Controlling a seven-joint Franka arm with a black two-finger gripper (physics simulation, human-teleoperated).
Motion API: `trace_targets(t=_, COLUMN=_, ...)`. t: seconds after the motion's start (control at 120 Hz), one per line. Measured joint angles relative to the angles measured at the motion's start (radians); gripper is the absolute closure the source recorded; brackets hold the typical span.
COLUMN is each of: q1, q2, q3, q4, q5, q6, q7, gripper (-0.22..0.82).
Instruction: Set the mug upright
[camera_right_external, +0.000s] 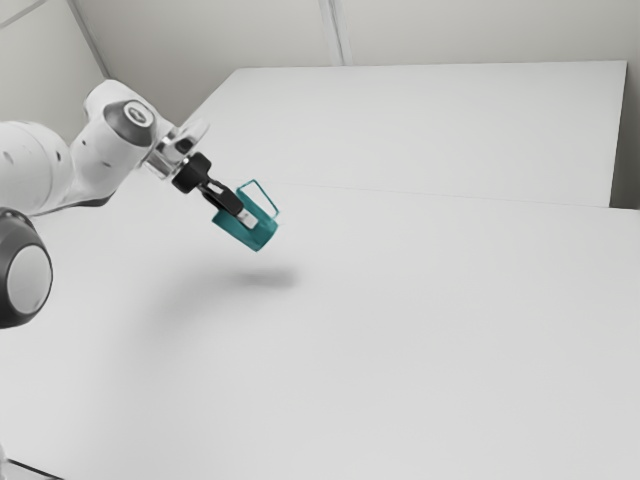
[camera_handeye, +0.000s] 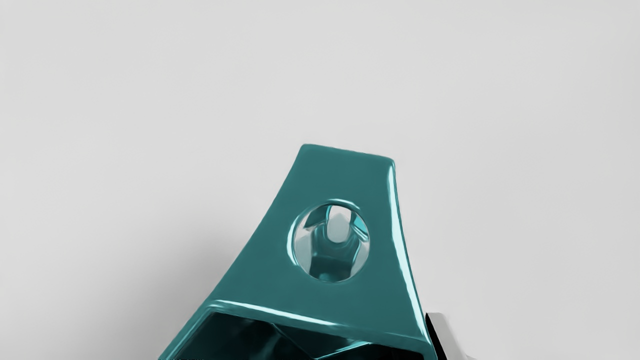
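The teal mug (camera_right_external: 263, 236) is held tilted in the air in the exterior view, its thin angular handle (camera_right_external: 274, 206) on the upper side. My gripper (camera_right_external: 246, 217) reaches down to it from the upper left, shut on its body with one light fingertip against the near side. In the wrist view the mug (camera_handeye: 260, 280) is close up, showing a tapered teal face with a round hole and a dark hollow below. There the gripper (camera_handeye: 320, 345) has one finger beside the mug's edge; the other finger is hidden.
A broad white tabletop (camera_right_external: 400, 350) lies under the mug, with a soft shadow on it below. Behind is another pale flat surface (camera_right_external: 430, 130). The arm's links occupy the exterior view's left.
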Motion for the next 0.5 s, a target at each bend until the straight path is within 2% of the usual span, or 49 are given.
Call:
trace_targets(t=0.225, q1=-0.037, q2=-0.078, q3=-0.059, q4=-0.092, q5=0.27, q6=0.112, q7=-0.117, gripper=0.78)
trace_targets(t=0.5, q1=-0.088, q2=-0.153, q3=-0.114, q4=-0.208, q5=0.449, q6=0.242, q7=-0.259, gripper=0.79)
